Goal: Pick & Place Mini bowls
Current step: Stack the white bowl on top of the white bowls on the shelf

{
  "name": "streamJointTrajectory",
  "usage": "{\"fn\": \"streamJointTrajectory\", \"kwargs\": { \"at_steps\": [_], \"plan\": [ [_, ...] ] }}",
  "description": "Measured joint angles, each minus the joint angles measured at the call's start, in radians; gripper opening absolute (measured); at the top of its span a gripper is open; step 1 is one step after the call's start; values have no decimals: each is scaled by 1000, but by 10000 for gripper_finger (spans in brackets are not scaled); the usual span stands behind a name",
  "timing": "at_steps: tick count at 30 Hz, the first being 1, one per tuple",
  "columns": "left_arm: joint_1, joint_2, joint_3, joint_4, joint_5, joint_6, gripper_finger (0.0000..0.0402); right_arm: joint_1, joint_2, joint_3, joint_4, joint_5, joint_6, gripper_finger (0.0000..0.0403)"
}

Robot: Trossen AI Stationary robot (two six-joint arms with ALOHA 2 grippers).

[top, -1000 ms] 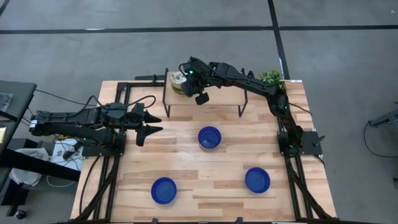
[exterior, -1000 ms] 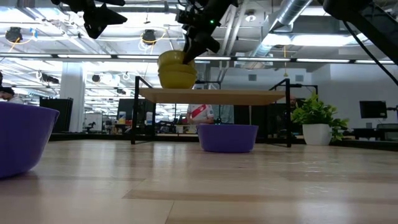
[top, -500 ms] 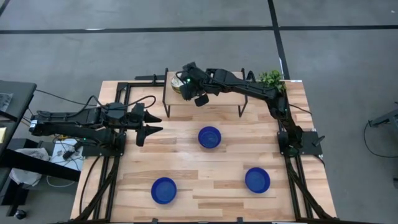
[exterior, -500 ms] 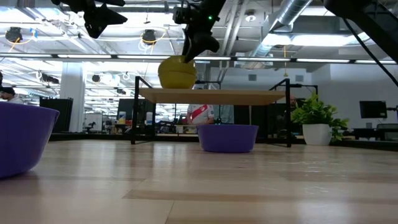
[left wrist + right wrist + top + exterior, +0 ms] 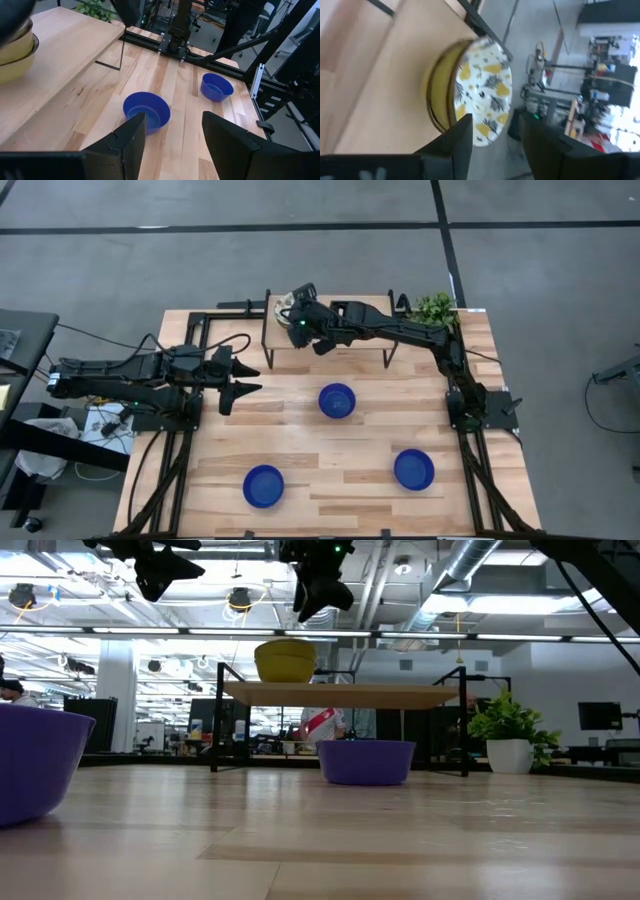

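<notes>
Right gripper (image 5: 318,595) hangs spread over the stacked bowls (image 5: 286,661) on the raised shelf (image 5: 345,693).

The right gripper's fingers stand apart and grip nothing; it is just above the stack, clear of it, at the shelf's left end in the overhead view. The stack sits upright on the shelf, yellow outside, and the top bowl's inside is white with a yellow and dark leafy pattern, seen in the right wrist view. Three blue bowls stand well apart on the wooden table (image 5: 300,440): one (image 5: 337,401) in front of the shelf near the middle, one (image 5: 264,485) toward the front left, one (image 5: 414,469) toward the front right. The left gripper (image 5: 243,378) waits at the table's left side, fingers spread and empty. A potted plant (image 5: 436,306) stands at the far right corner.
</notes>
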Motion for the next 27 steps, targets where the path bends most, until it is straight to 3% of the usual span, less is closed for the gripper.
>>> {"fn": "streamJointTrajectory", "kwargs": {
  "at_steps": [5,13,17,27],
  "plan": [
    [0,0,0,0,0,0,192,-15,-32,0,2,32,103,143],
    [0,0,0,1,0,0,192,-111,-57,0,-41,-198,354,130],
    [0,0,0,0,0,0,192,-150,-35,-1,-47,-265,384,127],
    [0,0,0,0,0,0,192,-182,5,0,-14,-313,393,125]
  ]
}}
